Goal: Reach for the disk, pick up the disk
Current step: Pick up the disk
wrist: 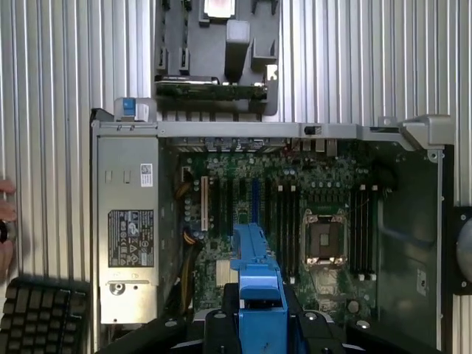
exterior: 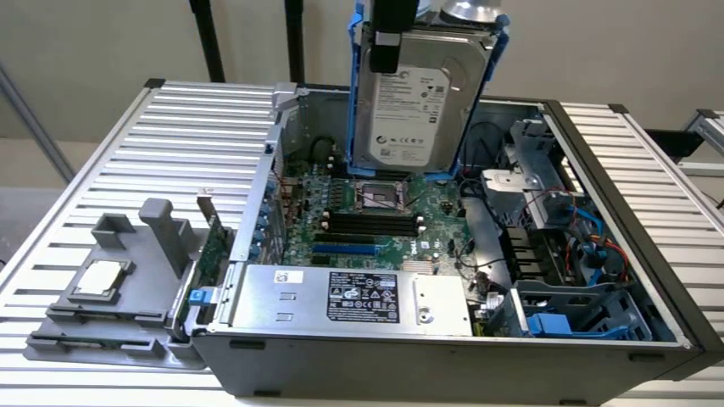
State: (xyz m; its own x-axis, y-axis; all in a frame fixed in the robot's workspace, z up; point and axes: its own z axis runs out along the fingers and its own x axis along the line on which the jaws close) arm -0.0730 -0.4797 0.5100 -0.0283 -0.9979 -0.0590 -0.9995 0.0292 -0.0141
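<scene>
The disk point(exterior: 416, 102), a silver-grey hard drive with a white label in a bright blue carrier, hangs upright above the open computer case point(exterior: 374, 373), clear of the motherboard. My gripper point(exterior: 392, 36) is shut on the carrier's top edge, its black body rising out of the frame. In the wrist view the blue carrier point(wrist: 258, 274) sticks out end-on between my black fingers point(wrist: 221, 324), with the motherboard point(wrist: 295, 214) far below it.
The silver power supply with a black label point(exterior: 356, 297) lies at the case front. A grey fixture point(exterior: 114, 288) holding a small silver chip point(exterior: 100, 276) sits at the exterior view's left. A drive cage point(exterior: 577, 309), a keyboard point(wrist: 40, 313) and a person's hand point(wrist: 4, 214) are nearby.
</scene>
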